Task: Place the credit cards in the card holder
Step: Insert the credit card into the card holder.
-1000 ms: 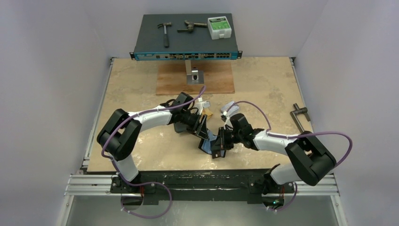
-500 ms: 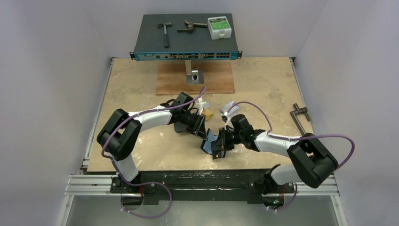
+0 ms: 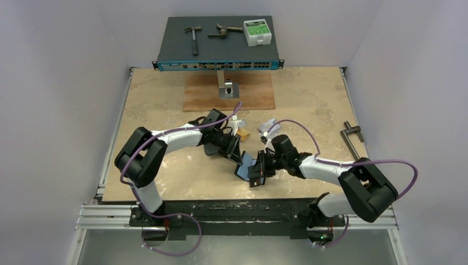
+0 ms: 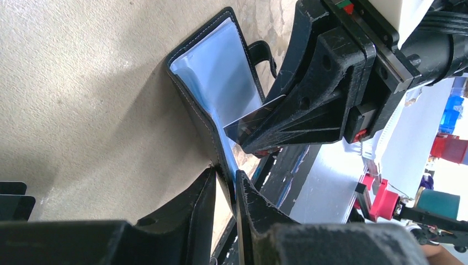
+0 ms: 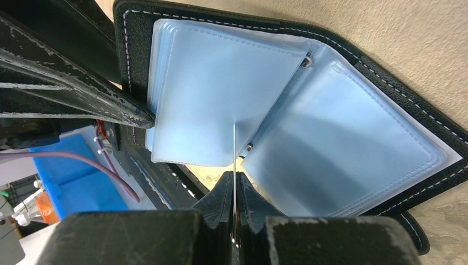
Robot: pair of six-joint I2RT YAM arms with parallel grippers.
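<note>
The counter (image 3: 160,105), a smooth beige stone-look slab with pale veining, offers little friction. A sideways push from either arm could, I judge, skate the card holder (image 3: 245,165) across it. The holder sits toward the near middle, between the left arm (image 3: 176,135) and the right arm (image 3: 320,163). The left jaws are closed on the edge of one cover, spreading the fold. If that thin pinch slips, the cover would likely swing back over the pockets and block the way in. The holder is black and leather-like, with pale stitching round its border and a small strap tab (image 4: 264,55) on one edge. It looks floppy rather than stiff, so it may buckle instead of resisting a push. Inside, the clear pockets (image 5: 204,94) are glossy, bluish leaves of soft film fanned from a riveted spine. Their mouths lie close together, so a card could slide between two leaves instead of into one, or crumple a lip. The right jaws are clamped flat on a credit card (image 4: 248,118), a thin, rigid, greyish rectangle seen edge-on from the right wrist. Its free end is right at the leaves near the spine, and I cannot tell whether it has entered a pocket. Held so near one end, it may pivot in the grip if its edge catches.
</note>
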